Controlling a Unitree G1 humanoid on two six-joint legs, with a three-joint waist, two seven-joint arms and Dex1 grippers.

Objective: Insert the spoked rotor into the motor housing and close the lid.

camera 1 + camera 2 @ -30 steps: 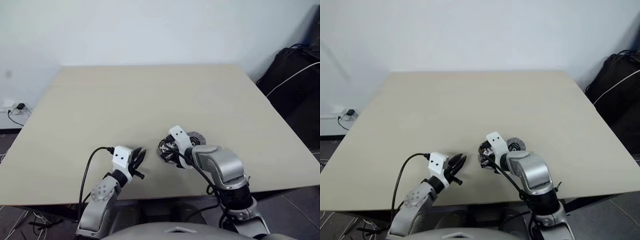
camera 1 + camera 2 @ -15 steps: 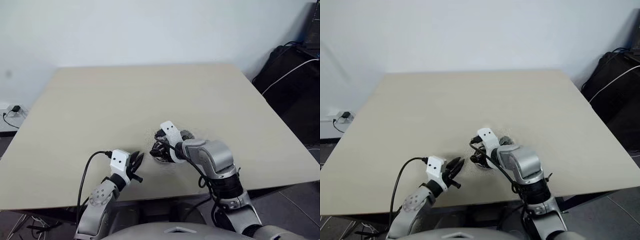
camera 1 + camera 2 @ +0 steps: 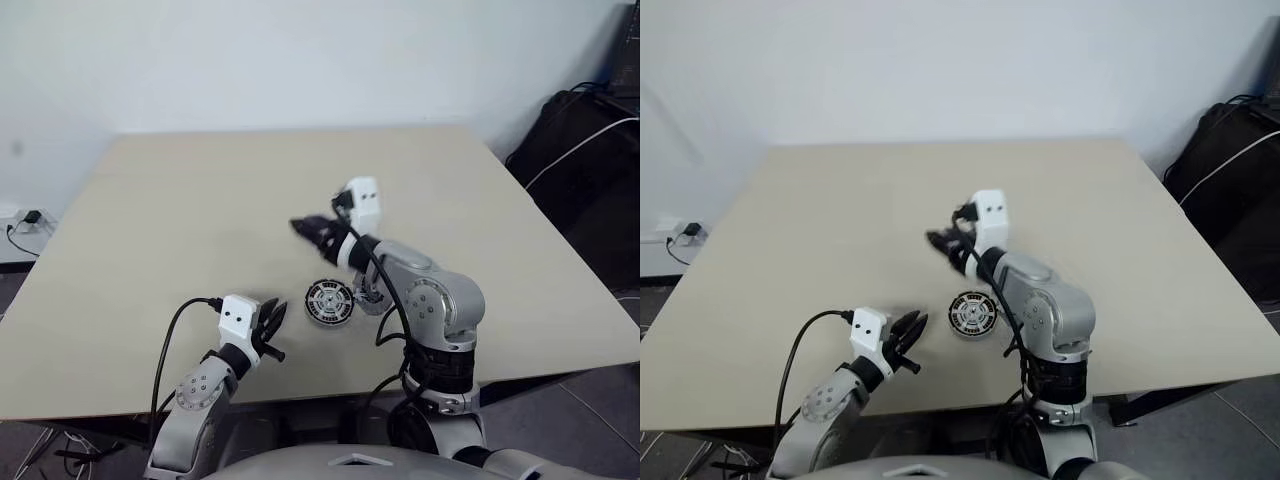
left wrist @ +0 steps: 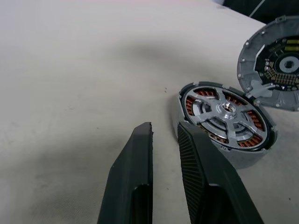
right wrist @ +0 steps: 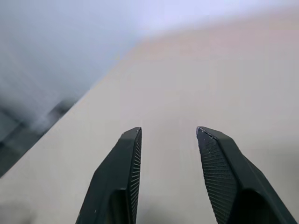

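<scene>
The motor housing [image 4: 243, 156], a dark puck with copper windings, rests on the table near the front edge. The spoked rotor [image 4: 227, 109] lies inside it, copper showing between its spokes. Just right of it the lid [image 4: 273, 70] stands tilted, its dark inner face turned toward the housing. My left gripper [image 3: 275, 320] sits low on the table just left of the housing, its fingers [image 4: 142, 154] a little apart with nothing between them. My right gripper [image 3: 303, 228] hangs in the air beyond the housing, pointing left, open and empty [image 5: 168, 133].
The beige table [image 3: 200, 200] stretches wide and bare behind and to the left of the parts. A black bag with a white cable [image 3: 590, 130] stands off the table's right side. A wall socket [image 3: 25, 217] sits low on the left.
My right gripper has let go over the housing, opened, and risen up and away toward the far side, uncovering the rotor in the housing. The left gripper has stayed put.
</scene>
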